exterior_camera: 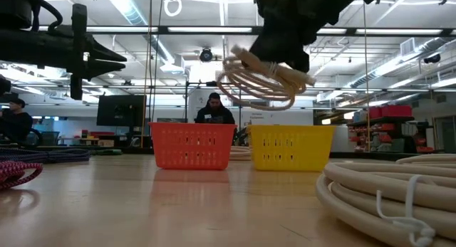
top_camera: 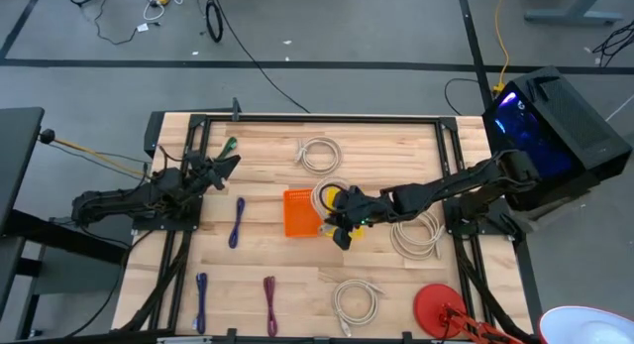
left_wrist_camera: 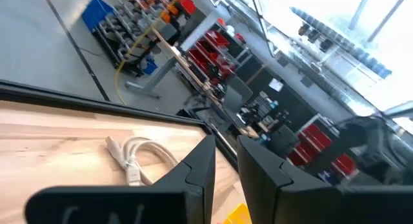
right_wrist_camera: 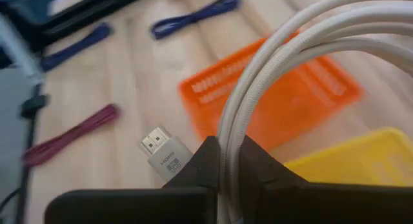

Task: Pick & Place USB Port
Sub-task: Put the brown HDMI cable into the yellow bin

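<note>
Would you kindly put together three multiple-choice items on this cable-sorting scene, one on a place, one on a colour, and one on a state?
1. Where is the right gripper?
A. over the red disc
B. by the orange and yellow baskets at mid-table
C. at the table's far left edge

2. What colour is the basket standing left of the yellow basket in the low view?
A. orange
B. green
C. blue

3. What is the state of the white coiled cable at the right gripper?
A. lying flat on the table
B. inside the yellow basket
C. held in the air above the baskets

Answers: 1 B, the high view shows the right arm reaching to the two baskets. 2 A, the low view shows an orange basket beside the yellow one. 3 C, the low view shows the coil hanging clear of the table, and the right wrist view shows the fingers clamped on it.
</note>
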